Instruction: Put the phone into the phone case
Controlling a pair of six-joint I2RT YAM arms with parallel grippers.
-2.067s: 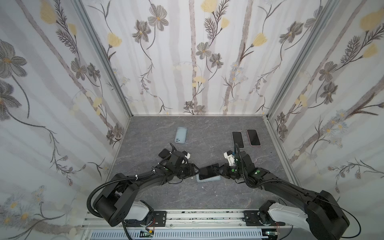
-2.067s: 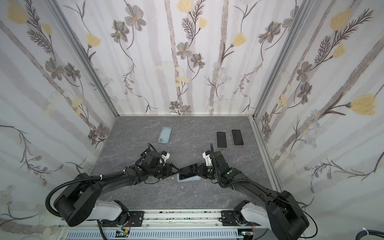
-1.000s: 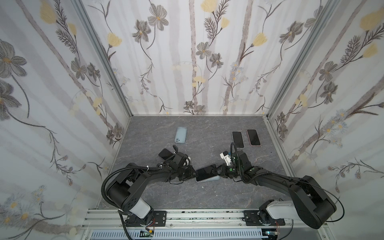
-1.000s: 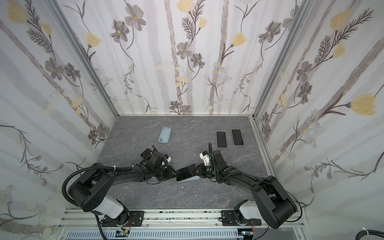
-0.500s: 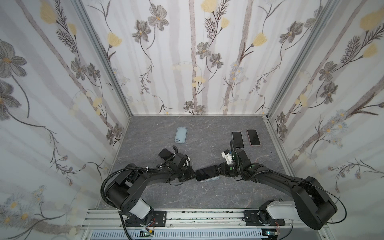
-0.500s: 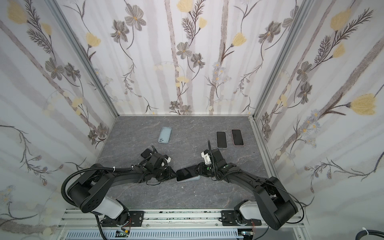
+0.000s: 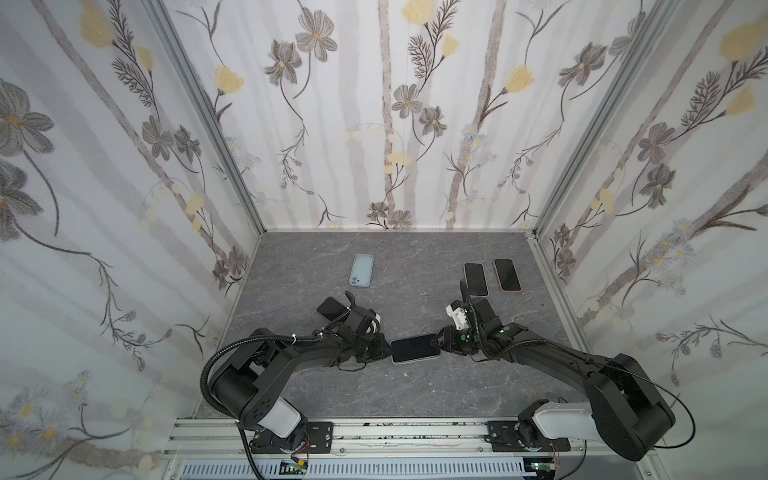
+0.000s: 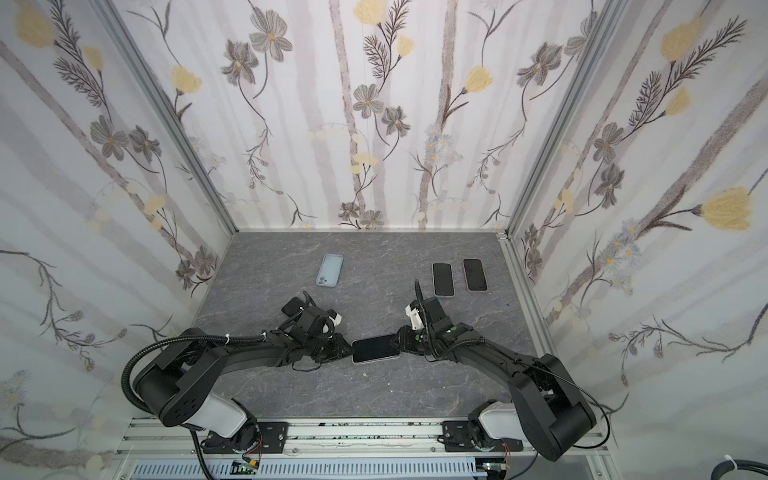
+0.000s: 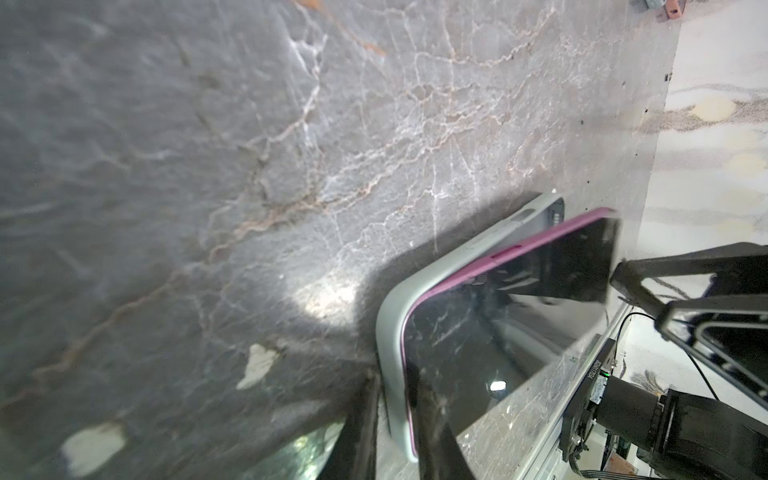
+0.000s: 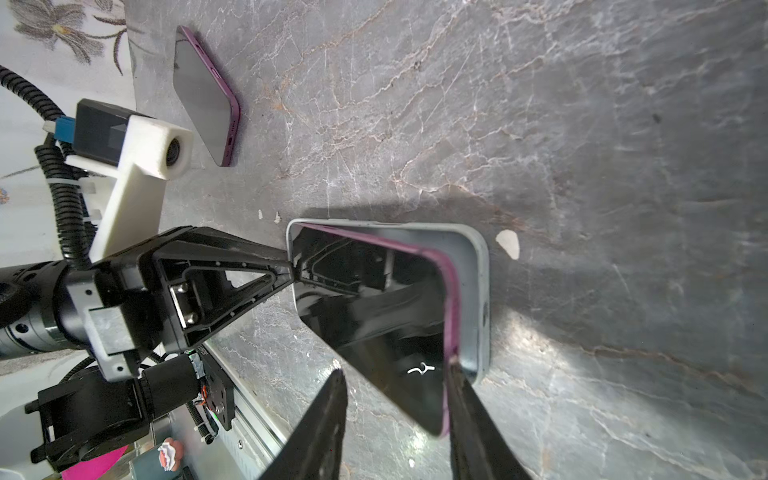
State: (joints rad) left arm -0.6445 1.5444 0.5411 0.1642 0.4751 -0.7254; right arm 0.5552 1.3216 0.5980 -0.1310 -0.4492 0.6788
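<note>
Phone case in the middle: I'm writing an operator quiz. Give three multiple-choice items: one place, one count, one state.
1. Where does the blue case lie? A) back, left of middle B) against the right wall C) by the front rail
2. How many phones are on the table? A) two B) four C) six
3. How does the middle phone sit in the phone case? A) fully seated B) one end in, the other raised C) beside it
A: it lies at back left. B: middle phone, left phone, white-rimmed phone, pink-rimmed phone. B: wrist views show its purple edge lifted off the rim at one end.
</note>
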